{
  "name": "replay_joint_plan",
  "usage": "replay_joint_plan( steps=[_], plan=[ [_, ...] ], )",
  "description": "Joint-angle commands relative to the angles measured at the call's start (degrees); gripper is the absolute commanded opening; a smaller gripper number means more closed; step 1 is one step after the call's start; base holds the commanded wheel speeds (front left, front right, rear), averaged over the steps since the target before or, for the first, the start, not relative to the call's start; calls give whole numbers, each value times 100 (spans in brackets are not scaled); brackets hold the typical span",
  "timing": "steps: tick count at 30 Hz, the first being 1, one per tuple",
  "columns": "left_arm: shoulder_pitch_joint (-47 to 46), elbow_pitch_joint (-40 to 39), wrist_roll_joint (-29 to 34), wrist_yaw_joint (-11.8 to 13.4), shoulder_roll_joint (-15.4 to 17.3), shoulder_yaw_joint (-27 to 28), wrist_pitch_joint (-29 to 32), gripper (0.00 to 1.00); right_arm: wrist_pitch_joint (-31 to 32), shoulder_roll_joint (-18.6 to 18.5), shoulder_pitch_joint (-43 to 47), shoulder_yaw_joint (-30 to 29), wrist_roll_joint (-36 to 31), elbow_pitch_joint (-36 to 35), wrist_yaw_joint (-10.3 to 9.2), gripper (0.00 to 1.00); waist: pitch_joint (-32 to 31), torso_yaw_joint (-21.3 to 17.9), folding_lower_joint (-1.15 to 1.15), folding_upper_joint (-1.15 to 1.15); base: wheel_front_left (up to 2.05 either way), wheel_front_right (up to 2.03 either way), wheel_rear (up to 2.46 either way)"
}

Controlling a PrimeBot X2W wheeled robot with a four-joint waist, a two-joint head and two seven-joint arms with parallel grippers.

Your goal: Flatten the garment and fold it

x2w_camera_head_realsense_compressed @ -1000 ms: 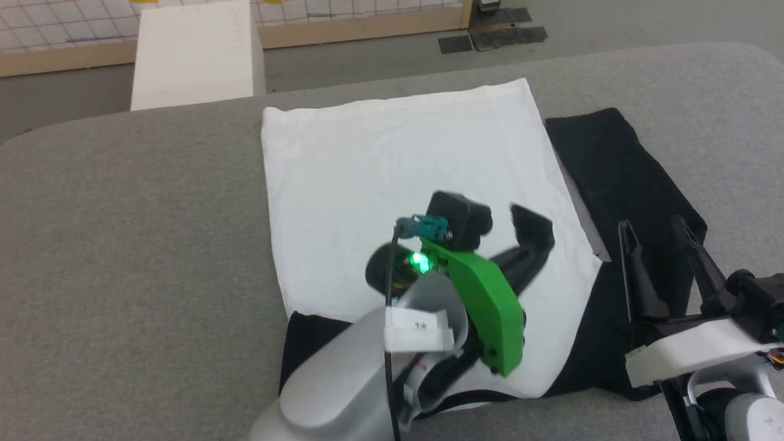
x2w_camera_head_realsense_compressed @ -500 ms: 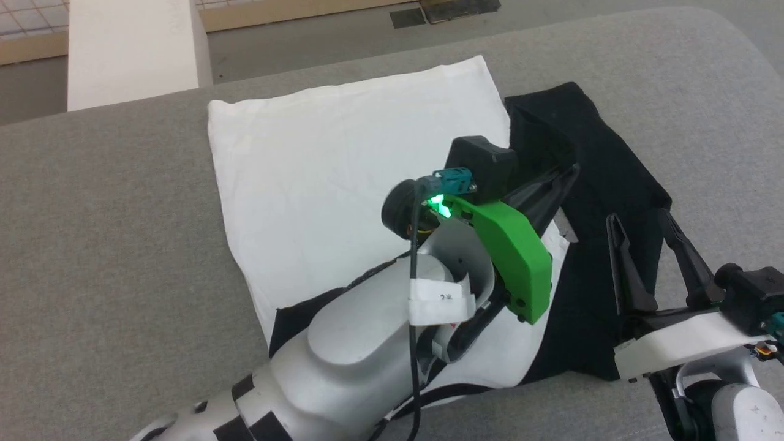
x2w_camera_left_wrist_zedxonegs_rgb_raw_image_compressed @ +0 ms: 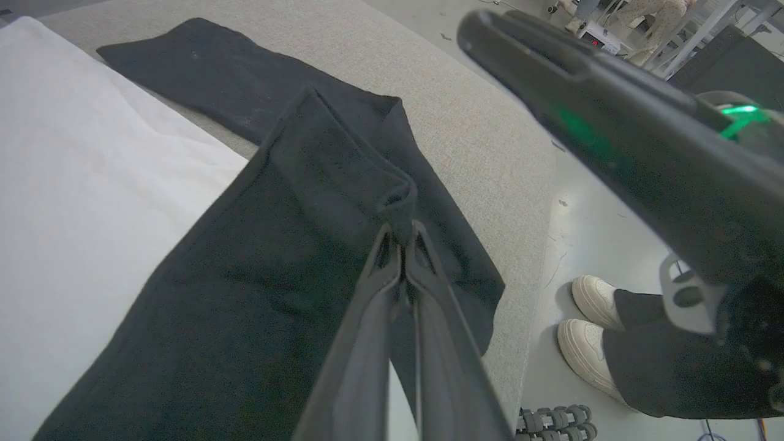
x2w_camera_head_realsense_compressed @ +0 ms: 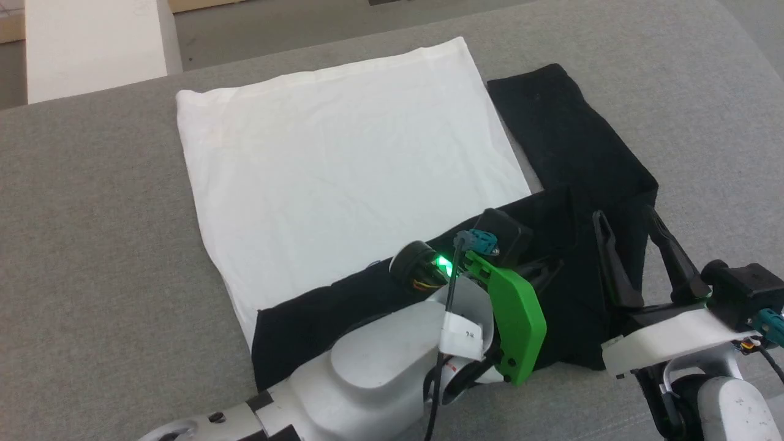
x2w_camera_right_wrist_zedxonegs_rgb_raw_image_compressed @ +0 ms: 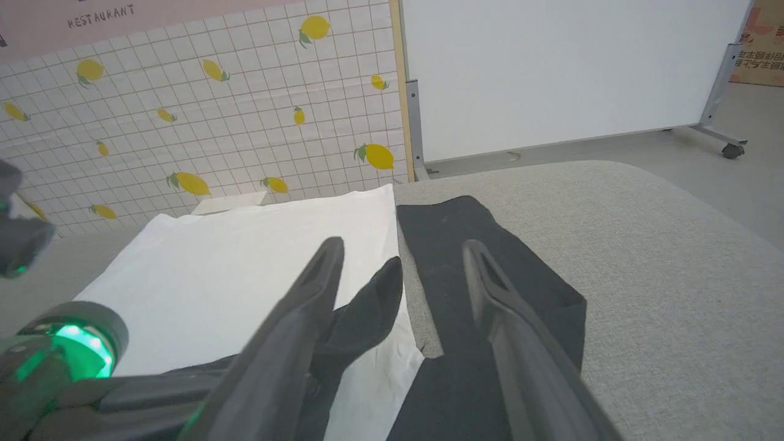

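Grey padded surface [x2w_camera_head_realsense_compressed: 92, 245] carries the garment [x2w_camera_head_realsense_compressed: 343, 165], which you will find laid across its middle, with the white body spread flat and largely smooth. One black sleeve [x2w_camera_head_realsense_compressed: 569, 135] lies flat off the body's right edge. More black cloth runs in a band along the near edge of the white body.

Your left gripper [x2w_camera_left_wrist_zedxonegs_rgb_raw_image_compressed: 401, 242] reaches across to the right side of the garment. Its jaws are clenched on a raised fold of the black cloth, as the left wrist view shows plainly.

Your right gripper [x2w_camera_head_realsense_compressed: 625, 215] sits just right of the left one, over the near end of the black sleeve. Its jaws are spread wide and hold nothing. Its tips do not touch the cloth.

Beyond the surface you have a white block [x2w_camera_head_realsense_compressed: 92, 49] at far left, a lemon-patterned tiled wall [x2w_camera_right_wrist_zedxonegs_rgb_raw_image_compressed: 184, 122] and a white panel [x2w_camera_right_wrist_zedxonegs_rgb_raw_image_compressed: 551, 67]. A person's white shoes [x2w_camera_left_wrist_zedxonegs_rgb_raw_image_compressed: 597, 300] stand on the floor just beside the surface's edge.
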Motion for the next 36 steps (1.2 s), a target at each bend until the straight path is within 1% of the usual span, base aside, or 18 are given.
replay_joint_plan(
  steps=[1, 2, 3, 4, 8, 12, 15, 16, 18, 22, 23, 27, 29, 32, 34, 36],
  plan=[
    [-23, 41, -88, -39, -11, -56, -6, 0, -47, 7, -109, 29, 47, 44, -9, 100, 13, -45, 0, 0, 0, 0, 0],
    [-9, 66, -135, -40, -11, -92, -4, 0, -55, 7, -118, 36, 53, 65, -9, 100, 12, -58, 0, 0, 0, 0, 0],
    [-6, 87, -169, -27, -11, -129, -29, 44, -64, 7, -126, 36, 61, 89, -9, 100, 8, -69, 0, 0, 0, 0, 0],
    [1, 86, -210, -16, -11, -148, -58, 100, -71, 7, -129, 31, 66, 104, -9, 100, 2, -73, 0, 0, 0, 0, 0],
    [-4, -41, -495, 19, -11, -109, -313, 100, -82, 7, -87, -60, 43, 138, -9, 100, -76, 4, 0, 0, 0, 0, 0],
    [-32, -323, -849, 59, -11, 173, -750, 100, -14, 7, -3, -191, -26, 96, -9, 100, -211, 157, 0, 0, 0, 0, 0],
    [-12, -422, -884, 155, 37, 429, -1141, 100, 56, 7, 26, -264, -67, 27, -9, 100, -318, 280, 0, 0, 0, 0, 0],
    [13, -438, -849, 195, 122, 498, -1268, 100, 81, 7, 44, -296, -80, -2, -9, 100, -353, 322, 0, 0, 0, 0, 0],
    [106, -487, -706, 353, 412, 654, -1506, 100, 148, 7, 91, -368, -120, -77, -9, 100, -424, 418, 0, 0, 0, 0, 0],
    [524, -746, -360, 765, 1139, 1162, -1751, 100, 270, 7, 187, -525, -178, -220, -9, 100, -538, 617, 0, 0, 0, 0, 0],
    [667, -844, -209, 900, 1353, 1332, -1771, 100, 298, 7, 212, -561, -183, -249, -9, 100, -564, 672, 0, 0, 0, 0, 0],
    [1335, -1365, 498, 1300, 1936, 2214, -1783, 100, 376, 7, 283, -682, -212, -305, -9, 100, -616, 871, 0, 0, 0, 0, 0],
    [1705, -1606, 896, 1420, 2146, 2642, -1784, 100, 397, 7, 275, -718, -223, -281, -9, 100, -619, 944, 0, 0, 0, 0, 0],
    [2280, -1882, 1417, 1499, 2353, 3253, -1784, 100, 419, 7, 218, -768, -231, -213, -9, 100, -594, 1039, 0, 0, 0, 0, 0],
    [2585, -2031, 1638, 1487, 2394, 3619, -1785, 100, 436, 7, 156, -821, -247, -163, -9, 100, -552, 1080, 0, 0, 0, 0, 0],
    [2891, -2169, 1874, 1423, 2418, 3982, -1785, 100, 487, 7, 39, -921, -341, -79, -9, 100, -480, 1123, 0, 0, 0, 0, 0]
  ],
)
